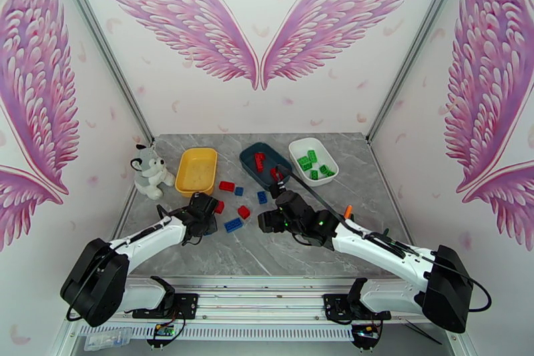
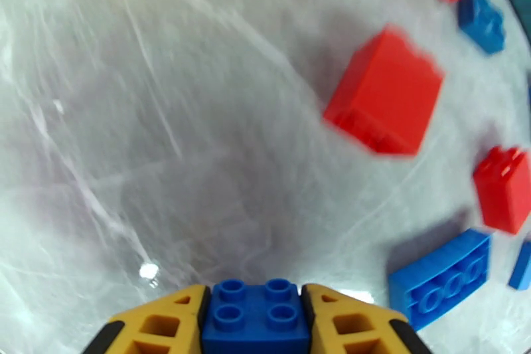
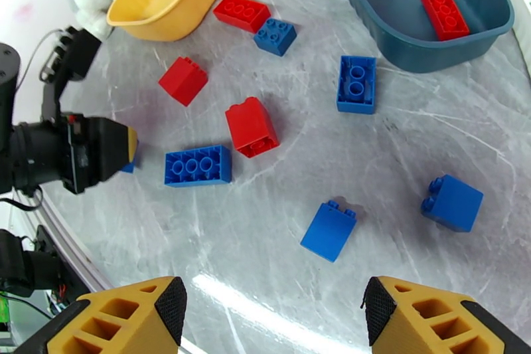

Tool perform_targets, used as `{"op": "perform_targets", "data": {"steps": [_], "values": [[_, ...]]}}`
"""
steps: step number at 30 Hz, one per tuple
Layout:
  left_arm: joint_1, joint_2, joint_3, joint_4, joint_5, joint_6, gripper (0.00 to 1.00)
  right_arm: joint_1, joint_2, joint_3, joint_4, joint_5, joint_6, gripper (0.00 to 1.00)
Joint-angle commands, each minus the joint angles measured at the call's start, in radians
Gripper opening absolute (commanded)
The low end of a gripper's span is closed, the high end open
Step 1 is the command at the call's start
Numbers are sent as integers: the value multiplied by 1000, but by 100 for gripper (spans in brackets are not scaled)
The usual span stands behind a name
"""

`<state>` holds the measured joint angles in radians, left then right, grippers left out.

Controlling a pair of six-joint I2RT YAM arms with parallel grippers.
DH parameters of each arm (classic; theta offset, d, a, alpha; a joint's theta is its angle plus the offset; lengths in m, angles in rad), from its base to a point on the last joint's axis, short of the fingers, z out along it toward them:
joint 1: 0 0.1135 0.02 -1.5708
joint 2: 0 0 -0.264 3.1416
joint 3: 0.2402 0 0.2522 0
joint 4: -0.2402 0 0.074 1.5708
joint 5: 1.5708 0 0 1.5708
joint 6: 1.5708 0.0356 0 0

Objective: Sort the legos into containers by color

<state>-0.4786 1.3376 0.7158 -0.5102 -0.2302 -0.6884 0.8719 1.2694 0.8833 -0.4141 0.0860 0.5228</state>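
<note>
Three trays are sitting along the far side of the bench [image 1: 267,254]. Going left to right, the yellow tray [image 1: 197,173] is lying empty, the teal tray [image 1: 245,158] is holding a few red bricks [image 3: 443,13], and the white tray [image 1: 297,147] is holding the green bricks [image 1: 308,160]. Green is looking done, red part done, blue not begun. Three loose red bricks [image 3: 251,126] and five loose blue bricks [image 3: 198,165] are waiting on the bench, by my count.

Left gripper [image 2: 255,309] is clamping its jaws on a small blue brick [image 2: 255,322], low over the bench and near the yellow tray. Right gripper [image 3: 272,312] is hovering with jaws apart, gripping nothing.

Left wrist view is showing that grip up close, while from the top the gripper body is covering it. Right wrist view is laying the loose bricks out plainly enough to count. Top view is giving what is sitting in the white tray.
</note>
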Motion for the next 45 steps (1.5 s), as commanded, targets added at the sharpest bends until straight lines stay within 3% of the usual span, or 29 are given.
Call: {"op": "perform_targets", "data": {"steps": [1,4,15,17,20,22,25,36,40,45], "values": [[48,3,135,-4,-23,45,29,4,19,22,10,-2,-14,76],[80,58,222,-28,-10,71,23,5,26,24,9,-8,-13,76],[235,279,510,20,-66,113,25,4,21,23,9,-10,-15,75],[251,329,550,37,-58,109,32,4,23,25,9,-9,-15,76],[248,360,567,41,-66,109,55,4,25,26,6,-2,-17,79],[227,344,567,41,-68,107,66,4,28,26,0,6,-18,82],[154,280,539,28,-116,129,73,4,26,25,2,5,-15,85],[-87,51,259,66,-23,109,81,4,0,6,6,38,-6,94],[-155,42,152,96,-36,100,86,3,-36,-13,0,85,7,100],[-208,59,49,193,-44,85,92,1,-93,-35,2,121,8,99]]}}
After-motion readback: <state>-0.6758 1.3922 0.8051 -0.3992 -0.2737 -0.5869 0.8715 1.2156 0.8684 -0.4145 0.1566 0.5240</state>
